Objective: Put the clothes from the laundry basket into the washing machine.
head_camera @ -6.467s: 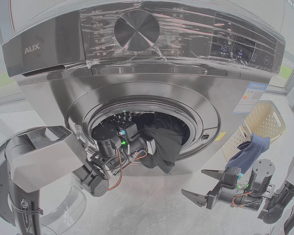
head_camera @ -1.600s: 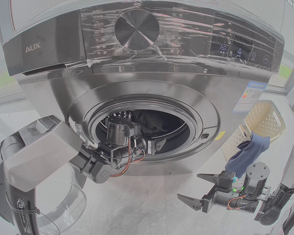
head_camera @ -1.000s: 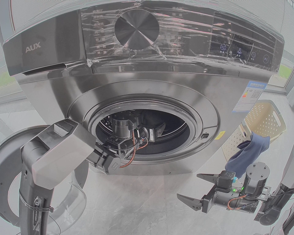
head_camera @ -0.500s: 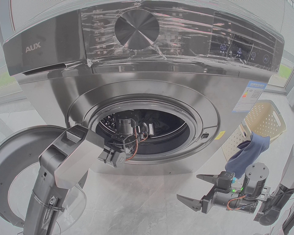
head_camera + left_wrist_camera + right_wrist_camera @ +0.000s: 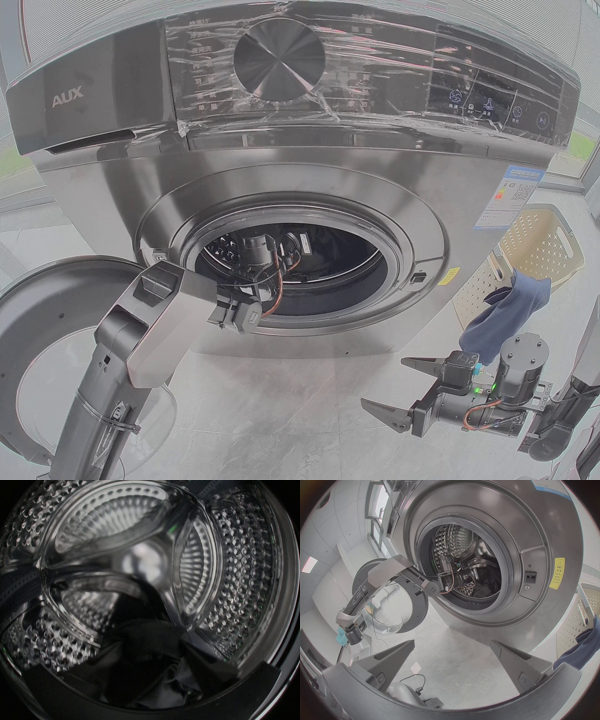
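Right, my left pincer [image 5: 299,245] sits inside the washing machine's [image 5: 312,162] drum [image 5: 237,573], and it is opening. One black garment [image 5: 150,655] lies at the drum's bottom. My right pincer [image 5: 384,381] hangs released above the floor, near one blue garment [image 5: 506,315] draped over the laundry basket [image 5: 544,240].

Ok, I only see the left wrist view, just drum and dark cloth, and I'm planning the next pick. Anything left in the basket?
Observer: Yes, a blue garment hangs over the laundry basket rim, right of the washing machine.
Operator: Is the other arm free?
Observer: The right tool is open and empty, low near that garment.
Operator: And the door?
Observer: The door stands swung open on the robot's left.
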`<state>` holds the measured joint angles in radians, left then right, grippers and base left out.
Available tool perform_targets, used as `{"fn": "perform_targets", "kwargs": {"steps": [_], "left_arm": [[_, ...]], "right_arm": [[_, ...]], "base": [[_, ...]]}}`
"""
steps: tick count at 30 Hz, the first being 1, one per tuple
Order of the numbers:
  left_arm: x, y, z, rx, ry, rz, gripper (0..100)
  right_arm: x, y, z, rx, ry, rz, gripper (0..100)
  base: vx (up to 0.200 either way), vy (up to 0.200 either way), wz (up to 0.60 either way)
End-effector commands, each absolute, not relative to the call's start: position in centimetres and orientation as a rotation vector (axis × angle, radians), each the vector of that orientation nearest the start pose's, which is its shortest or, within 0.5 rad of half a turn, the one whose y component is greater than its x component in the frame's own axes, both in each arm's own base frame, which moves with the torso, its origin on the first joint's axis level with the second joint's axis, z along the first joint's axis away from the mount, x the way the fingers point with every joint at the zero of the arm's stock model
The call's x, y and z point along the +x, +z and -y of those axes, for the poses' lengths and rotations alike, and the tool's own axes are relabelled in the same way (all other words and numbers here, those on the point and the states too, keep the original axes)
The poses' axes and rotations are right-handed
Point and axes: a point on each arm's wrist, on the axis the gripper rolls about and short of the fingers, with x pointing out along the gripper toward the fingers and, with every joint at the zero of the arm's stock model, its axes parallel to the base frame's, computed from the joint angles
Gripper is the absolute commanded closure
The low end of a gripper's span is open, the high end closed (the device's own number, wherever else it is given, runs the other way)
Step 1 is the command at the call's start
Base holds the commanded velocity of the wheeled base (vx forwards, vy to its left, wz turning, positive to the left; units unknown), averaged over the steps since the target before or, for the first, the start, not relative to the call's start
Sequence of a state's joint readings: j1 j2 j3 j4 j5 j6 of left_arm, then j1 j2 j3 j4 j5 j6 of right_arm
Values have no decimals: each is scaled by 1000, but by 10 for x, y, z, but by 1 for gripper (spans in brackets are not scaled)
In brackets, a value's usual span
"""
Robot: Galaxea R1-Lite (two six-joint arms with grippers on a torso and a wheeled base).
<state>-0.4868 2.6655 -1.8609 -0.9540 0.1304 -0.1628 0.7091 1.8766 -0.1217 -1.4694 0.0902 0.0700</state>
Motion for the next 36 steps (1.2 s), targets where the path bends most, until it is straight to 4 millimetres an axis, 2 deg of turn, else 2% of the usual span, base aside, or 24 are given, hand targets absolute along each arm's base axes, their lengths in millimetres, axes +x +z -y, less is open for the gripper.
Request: {"fn": "perform_targets", "kwargs": {"steps": [1,3,4,8,10,11,12,17,19,20,21,22,23,25,29,36], "left_arm": [[438,94,254,-191,-402,-11,0],[427,97,254,-180,-409,-28,0],[412,99,254,-166,-421,-50,0],[377,104,250,-139,-453,-78,0],[365,103,249,-131,-465,-83,0],[365,103,249,-131,-465,-83,0],[345,104,248,-122,-492,-70,0],[298,112,242,-120,-554,-63,0],[271,113,232,-96,-585,-92,0],[267,113,231,-90,-590,-97,0],[247,115,227,-77,-635,-115,0],[247,115,227,-77,-635,-115,0],[225,119,224,-78,-703,-129,0],[205,123,220,-80,-758,-134,0],[190,132,209,-89,-758,-115,0],[163,141,171,-94,-736,-97,0]], "right_arm": [[173,73,-151,-22,783,-304,0],[173,72,-151,-22,783,-305,0],[173,73,-151,-22,782,-304,0],[171,72,-149,-23,782,-313,0],[168,71,-146,-28,782,-322,0],[168,71,-146,-28,782,-322,0],[164,71,-143,-30,781,-328,0],[156,77,-137,-26,784,-316,0],[149,77,-131,-30,781,-329,0],[148,77,-130,-31,781,-331,0],[146,78,-128,-29,781,-330,0],[146,78,-128,-29,781,-330,0],[145,83,-125,-24,765,-316,0],[143,88,-123,-16,757,-288,0],[141,97,-119,-1,749,-242,0],[129,116,-103,25,649,-175,0]], "base": [[0,0,0],[0,0,0],[0,0,0],[0,0,0],[0,0,0],[0,0,0],[0,0,0],[0,0,0],[0,0,0],[0,0,0],[0,0,0],[0,0,0],[0,0,0],[0,0,0],[0,0,0],[0,0,0]]}}
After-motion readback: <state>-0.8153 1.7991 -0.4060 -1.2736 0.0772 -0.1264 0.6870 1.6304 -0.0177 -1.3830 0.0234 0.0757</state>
